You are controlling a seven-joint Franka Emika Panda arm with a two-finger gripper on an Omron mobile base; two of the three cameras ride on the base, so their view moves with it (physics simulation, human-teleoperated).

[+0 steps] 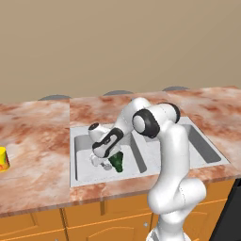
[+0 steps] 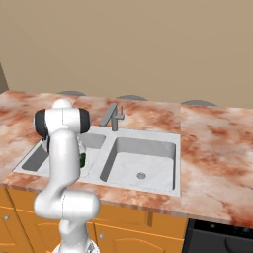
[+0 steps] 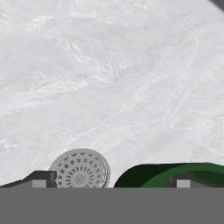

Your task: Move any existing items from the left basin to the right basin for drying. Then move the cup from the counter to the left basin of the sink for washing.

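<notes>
My gripper hangs low inside the left basin of the sink, jaws wide open and holding nothing. The dark green utensil lies on the basin floor right beside it. In the hand view the utensil sits at the right fingertip, partly within the gap, while the left fingertip stands by the round drain. The right basin holds nothing. The yellow cup stands on the counter at the far left edge. In the right base view my arm hides most of the left basin; a sliver of the green utensil shows.
A grey angular faucet stands at the sink's middle back, above the divider. The right basin has a drain in its floor. Orange cabinets run below the counter. A dark appliance top shows at the lower right.
</notes>
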